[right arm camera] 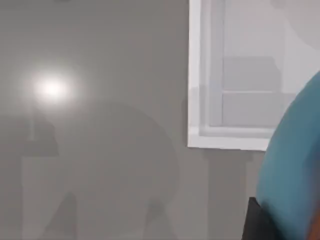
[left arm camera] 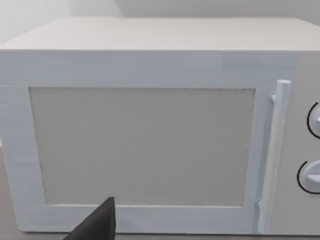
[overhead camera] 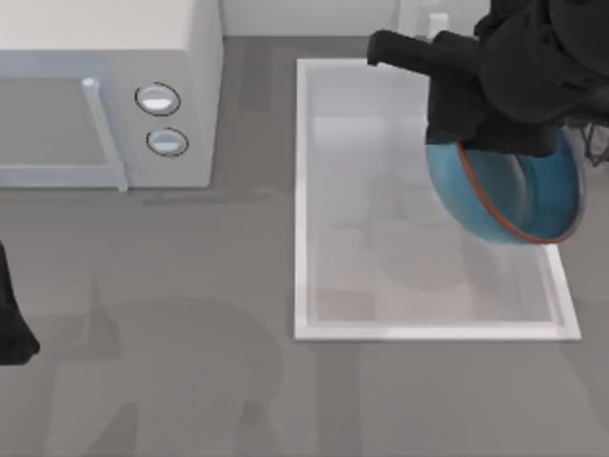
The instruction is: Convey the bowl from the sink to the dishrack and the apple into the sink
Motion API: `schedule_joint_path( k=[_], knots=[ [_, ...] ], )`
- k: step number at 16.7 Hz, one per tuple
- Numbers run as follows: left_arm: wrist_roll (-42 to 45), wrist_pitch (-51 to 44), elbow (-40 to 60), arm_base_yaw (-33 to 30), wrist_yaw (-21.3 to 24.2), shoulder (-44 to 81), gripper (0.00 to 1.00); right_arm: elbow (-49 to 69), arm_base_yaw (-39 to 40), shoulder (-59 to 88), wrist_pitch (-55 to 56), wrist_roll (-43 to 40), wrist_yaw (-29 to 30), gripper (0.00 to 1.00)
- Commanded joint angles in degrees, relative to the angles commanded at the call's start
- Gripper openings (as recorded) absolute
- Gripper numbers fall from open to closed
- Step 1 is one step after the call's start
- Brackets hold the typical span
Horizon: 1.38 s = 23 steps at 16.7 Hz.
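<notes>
Counting one bowl (overhead camera: 509, 195), one sink (overhead camera: 301, 190).

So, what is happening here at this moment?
The right arm's end effector holds the blue bowl tilted on its side above the right part of the white sink. The left arm is parked at the table's left edge, facing the microwave.

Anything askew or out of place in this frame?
The bowl is tipped steeply on edge over the sink's right side, under the right gripper, not sitting flat. That fits a lift. The left arm is parked at the table's left edge. Nothing spilled or damaged.
</notes>
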Motion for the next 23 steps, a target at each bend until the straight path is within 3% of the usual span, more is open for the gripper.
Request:
schedule_joint_path(
  k=[9,13,16,23],
  knots=[
    [0.0,0.0,0.0,0.0,0.0,0.0,1.00,-16.2,-42.8,-13.1,49.1,-28.5,-16.6,0.00],
    [0.0,0.0,0.0,0.0,0.0,0.0,1.00,-20.8,-56.9,-15.4,63.2,-38.0,-20.4,0.00],
    [0.0,0.0,0.0,0.0,0.0,0.0,1.00,-22.1,-61.5,-15.7,67.5,-41.4,-21.3,0.00],
    [0.0,0.0,0.0,0.0,0.0,0.0,1.00,-22.3,-61.5,-14.7,68.5,-41.6,-21.1,0.00]
  ],
)
